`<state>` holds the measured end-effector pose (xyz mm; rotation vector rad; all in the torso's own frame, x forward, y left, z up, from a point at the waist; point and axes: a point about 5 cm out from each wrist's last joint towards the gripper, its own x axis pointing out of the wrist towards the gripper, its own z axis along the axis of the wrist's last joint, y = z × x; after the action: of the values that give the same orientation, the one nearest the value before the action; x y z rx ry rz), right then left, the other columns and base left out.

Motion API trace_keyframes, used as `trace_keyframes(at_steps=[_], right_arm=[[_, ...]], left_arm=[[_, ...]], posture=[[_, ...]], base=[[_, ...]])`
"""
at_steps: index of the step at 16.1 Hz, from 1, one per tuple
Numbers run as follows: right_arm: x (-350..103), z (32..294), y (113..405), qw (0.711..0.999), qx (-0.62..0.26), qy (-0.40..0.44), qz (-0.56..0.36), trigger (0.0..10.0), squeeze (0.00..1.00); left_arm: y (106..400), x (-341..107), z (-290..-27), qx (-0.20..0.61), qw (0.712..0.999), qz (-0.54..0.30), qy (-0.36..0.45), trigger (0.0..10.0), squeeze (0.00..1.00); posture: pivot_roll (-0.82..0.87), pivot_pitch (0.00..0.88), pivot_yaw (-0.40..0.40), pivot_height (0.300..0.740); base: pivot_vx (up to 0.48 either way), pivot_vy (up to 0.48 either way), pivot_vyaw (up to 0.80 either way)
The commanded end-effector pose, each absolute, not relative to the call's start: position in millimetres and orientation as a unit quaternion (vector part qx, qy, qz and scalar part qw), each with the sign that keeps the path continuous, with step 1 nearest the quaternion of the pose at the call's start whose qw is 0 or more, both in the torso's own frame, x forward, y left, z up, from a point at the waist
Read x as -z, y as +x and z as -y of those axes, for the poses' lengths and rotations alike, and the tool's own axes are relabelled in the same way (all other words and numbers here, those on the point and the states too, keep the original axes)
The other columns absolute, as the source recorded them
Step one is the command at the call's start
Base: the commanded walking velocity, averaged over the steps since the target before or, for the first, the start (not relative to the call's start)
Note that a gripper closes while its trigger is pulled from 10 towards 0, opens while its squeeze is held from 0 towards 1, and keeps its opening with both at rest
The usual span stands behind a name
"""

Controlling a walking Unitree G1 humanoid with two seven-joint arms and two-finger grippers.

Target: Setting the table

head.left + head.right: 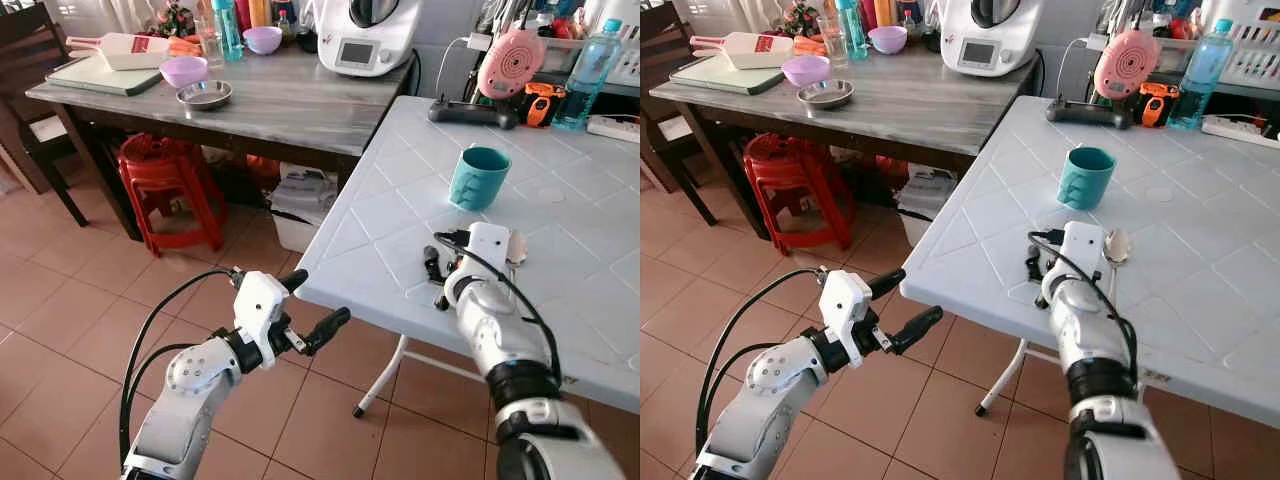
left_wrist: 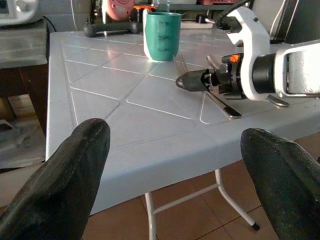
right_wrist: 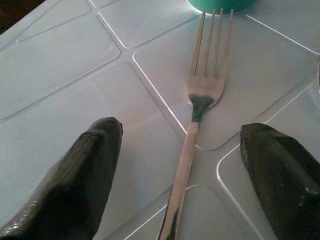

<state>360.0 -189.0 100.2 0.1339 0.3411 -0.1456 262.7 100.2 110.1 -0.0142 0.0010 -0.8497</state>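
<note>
The jaws of both grippers were spread wide, and nothing was held in either. The right gripper (image 1: 440,275) was lowered over the white counter (image 1: 400,180), its two black fingers (image 3: 85,175) set on either side of a fork (image 3: 200,100) that lay flat on the surface between them. The left gripper (image 1: 315,305) was held in the air just off the near edge of that counter, above the tiled floor (image 1: 80,300), and was pointed toward the work.

The step in hand was judged to be the picking up or placing of the fork. To be done well, the fingers would need to be kept centred on the thin handle and closed low, close to the surface, since a flat handle on a smooth top could easily be skidded or tipped. The tines were pointed at a teal mug (image 1: 478,177) just beyond them, so any forward push would have to be avoided.

A spoon (image 1: 1116,246) was seen just beside the right gripper, on its right side, partly hidden by the wrist.

The mug stood upright; its contents could not be made out. On the grey wooden counter (image 1: 280,100) behind, a purple bowl (image 1: 184,71) and a steel bowl (image 1: 204,95) were set near each other, and the steel one looked empty. A clear water bottle (image 1: 590,70) stood at the far end of the white counter; how full it was could not be told.
</note>
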Motion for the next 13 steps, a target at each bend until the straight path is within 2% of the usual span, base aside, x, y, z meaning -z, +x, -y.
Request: trace_keyframes(at_steps=[1, 13], right_arm=[[-97, 191, 360, 0.978, 0.071, 0.070, -0.184, 0.0, 0.00], [-84, 197, 361, 0.969, 0.055, 0.039, -0.238, 0.0, 0.00]], left_arm=[[262, -113, -101, 0.416, 0.909, 0.003, 0.000, 10.0, 0.00], [260, -111, -99, 0.422, 0.907, -0.001, -0.001, 10.0, 0.00]], posture=[[0.01, 0.058, 0.034, 0.740], [0.01, 0.061, 0.036, 0.740]], base=[[0.000, 0.000, 0.00], [0.000, 0.000, 0.00]])
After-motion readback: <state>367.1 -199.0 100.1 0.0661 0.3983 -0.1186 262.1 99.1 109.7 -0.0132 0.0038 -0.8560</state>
